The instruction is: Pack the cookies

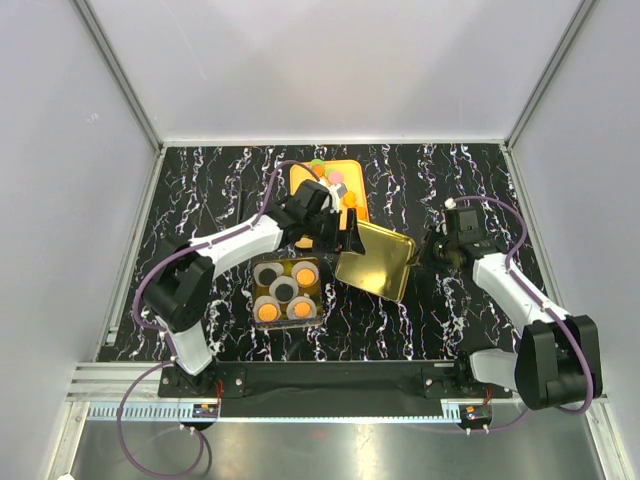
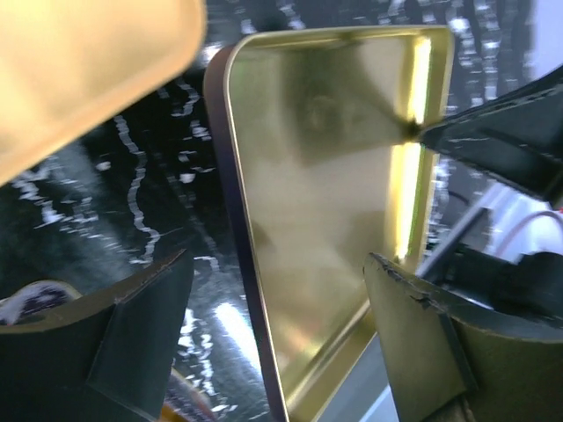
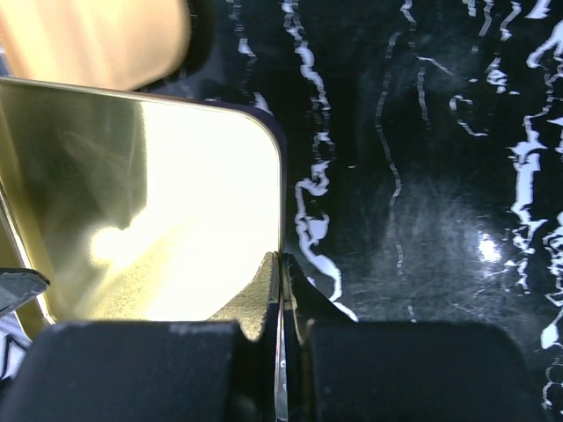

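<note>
A gold tin lid (image 1: 375, 262) hangs tilted above the table, and my right gripper (image 1: 420, 254) is shut on its right rim. The right wrist view shows the fingers (image 3: 264, 286) pinching the thin edge of the lid (image 3: 158, 193). My left gripper (image 1: 346, 238) stands open at the lid's left side. In the left wrist view its fingers (image 2: 141, 325) straddle the lid's near edge (image 2: 255, 290) without touching it. Cookies (image 1: 335, 180) lie on the orange tray (image 1: 300, 178). Other cookies (image 1: 305, 276) sit in white paper cups inside the tin (image 1: 287, 290).
The tin stands near the front between the two arms, just left of the lid. The orange tray is behind the left gripper at the back middle. Grey walls close in the black marbled table (image 1: 480, 190) on three sides.
</note>
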Controlling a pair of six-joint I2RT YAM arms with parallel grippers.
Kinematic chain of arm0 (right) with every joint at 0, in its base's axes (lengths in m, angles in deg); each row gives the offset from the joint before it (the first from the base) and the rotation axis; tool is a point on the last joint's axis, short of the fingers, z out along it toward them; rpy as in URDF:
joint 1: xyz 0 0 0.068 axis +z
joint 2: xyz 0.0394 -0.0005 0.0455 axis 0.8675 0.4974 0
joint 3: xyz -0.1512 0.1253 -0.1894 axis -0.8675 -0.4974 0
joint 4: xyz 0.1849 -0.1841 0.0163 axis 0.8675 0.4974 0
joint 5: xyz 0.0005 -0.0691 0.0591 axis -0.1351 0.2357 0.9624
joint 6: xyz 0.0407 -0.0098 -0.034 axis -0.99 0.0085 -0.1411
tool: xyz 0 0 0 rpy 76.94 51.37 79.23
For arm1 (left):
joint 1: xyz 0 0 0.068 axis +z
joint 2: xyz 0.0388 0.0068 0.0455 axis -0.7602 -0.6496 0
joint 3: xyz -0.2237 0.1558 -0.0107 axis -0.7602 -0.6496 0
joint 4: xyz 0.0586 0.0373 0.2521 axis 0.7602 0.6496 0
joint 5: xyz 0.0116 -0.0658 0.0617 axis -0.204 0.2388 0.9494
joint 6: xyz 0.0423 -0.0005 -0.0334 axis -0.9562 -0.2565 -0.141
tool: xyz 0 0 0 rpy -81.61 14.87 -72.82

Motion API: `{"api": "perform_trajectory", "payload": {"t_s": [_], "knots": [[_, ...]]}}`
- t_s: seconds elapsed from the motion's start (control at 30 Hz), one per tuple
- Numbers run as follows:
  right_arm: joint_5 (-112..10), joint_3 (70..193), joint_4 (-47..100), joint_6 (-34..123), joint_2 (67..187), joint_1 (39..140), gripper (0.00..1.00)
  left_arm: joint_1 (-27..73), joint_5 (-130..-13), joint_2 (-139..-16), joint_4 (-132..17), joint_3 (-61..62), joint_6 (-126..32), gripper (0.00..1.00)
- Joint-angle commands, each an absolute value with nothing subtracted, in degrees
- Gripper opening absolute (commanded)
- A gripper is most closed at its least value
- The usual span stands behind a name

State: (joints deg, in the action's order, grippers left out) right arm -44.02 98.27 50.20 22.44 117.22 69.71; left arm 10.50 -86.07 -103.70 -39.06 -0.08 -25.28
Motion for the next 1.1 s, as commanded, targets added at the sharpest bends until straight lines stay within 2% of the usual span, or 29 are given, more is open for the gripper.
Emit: {"api": "perform_trajectory", "payload": {"t_s": [0.0, 0.17, 0.2, 0.27, 0.3, 0.33, 0.4, 0.43, 0.47, 0.57, 0.7, 0.87, 1.0, 1.07], "knots": [[-40.17, 100.63, 48.85, 20.78, 114.14, 70.1, 0.0, 10.9, -92.14, -99.79, -45.68, 0.53, -20.9, 0.81], [-39.99, 101.6, 48.5, 19.99, 112.73, 70.02, 0.0, 10.9, -95.31, -98.29, -49.92, -1.4, -16.24, 0.67], [-40.08, 101.95, 48.58, 20.08, 112.73, 70.1, 0.0, 10.81, -95.23, -97.51, -50.36, -1.58, -15.97, 0.57], [-40.17, 101.96, 48.5, 20.17, 112.64, 70.1, 0.02, 10.81, -96.28, -97.15, -50.53, -1.66, -15.45, 0.47], [-40.17, 101.96, 48.41, 20.17, 112.29, 70.02, 0.04, 10.9, -96.72, -97.06, -50.54, -1.58, -15.36, 0.36], [-40.34, 101.78, 48.24, 20.17, 111.94, 70.1, 0.06, 10.9, -96.9, -96.97, -50.45, -1.23, -15.36, 0.3], [-40.43, 101.61, 48.06, 20.34, 111.41, 70.1, 0.15, 10.81, -97.34, -96.88, -49.84, -1.05, -15.36, 0.19], [-40.87, 101.6, 48.32, 20.52, 111.15, 70.1, 0.2, 10.9, -97.25, -96.8, -49.57, -0.96, -15.36, 0.05], [-41.31, 101.6, 48.41, 20.78, 110.88, 70.02, 0.3, 10.9, -96.82, -96.53, -48.96, -0.79, -15.7, 0.0], [-42.54, 101.78, 48.93, 21.92, 110.09, 70.1, 0.47, 10.9, -96.11, -96.09, -46.94, 0.0, -16.49, 0.0], [-45.7, 103.18, 51.21, 24.55, 107.99, 70.1, 0.63, 11.78, -95.23, -95.57, -41.5, 2.11, -18.25, 0.0], [-51.84, 105.29, 54.82, 26.93, 102.89, 73.96, 0.72, 15.63, -95.66, -94.42, -36.57, 3.61, -21.15, 0.0], [-61.32, 110.2, 57.63, 28.34, 102.18, 84.32, 0.75, 17.75, -96.2, -93.46, -32.44, 4.31, -23.0, 0.0], [-69.23, 112.49, 59.13, 28.6, 103.23, 92.84, 0.78, 18.45, -96.11, -93.28, -31.21, 4.92, -23.87, 0.0]]}}
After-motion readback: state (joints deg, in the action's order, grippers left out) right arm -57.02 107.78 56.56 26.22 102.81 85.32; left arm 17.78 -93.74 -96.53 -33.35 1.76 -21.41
